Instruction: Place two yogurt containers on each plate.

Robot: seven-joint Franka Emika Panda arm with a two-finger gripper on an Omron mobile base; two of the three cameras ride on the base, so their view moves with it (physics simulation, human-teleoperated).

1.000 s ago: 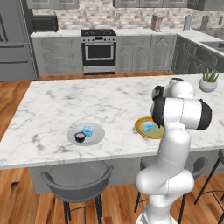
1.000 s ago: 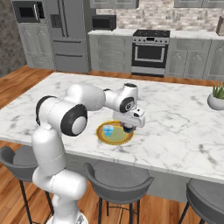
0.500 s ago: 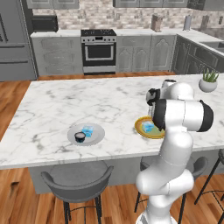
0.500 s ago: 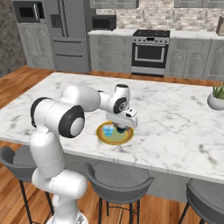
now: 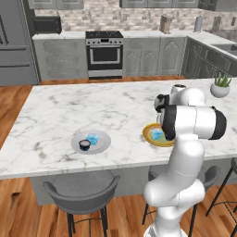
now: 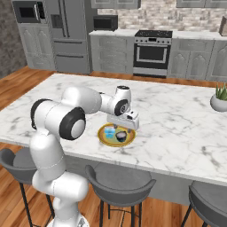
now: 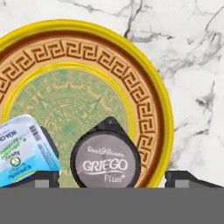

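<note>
Left base: grey plate [image 5: 104, 144] w/ dark cup [image 5: 84, 145] + blue cup [image 5: 93, 138]; arm hides only the right part of the gold plate [image 5: 149, 135].

Right base: gripper [image 6: 121, 131] low over the gold plate, 2 cups on it.

Hand: fingers [image 7: 46, 178] spread wide, nothing held, Griego cup [image 7: 105, 160] between them, blue tub [image 7: 24, 152] touching one. Risk: a tilted lift-off clips either cup. Labels only legible here.

Marble island [image 5: 69, 106], wood floor [image 5: 14, 92].
</note>
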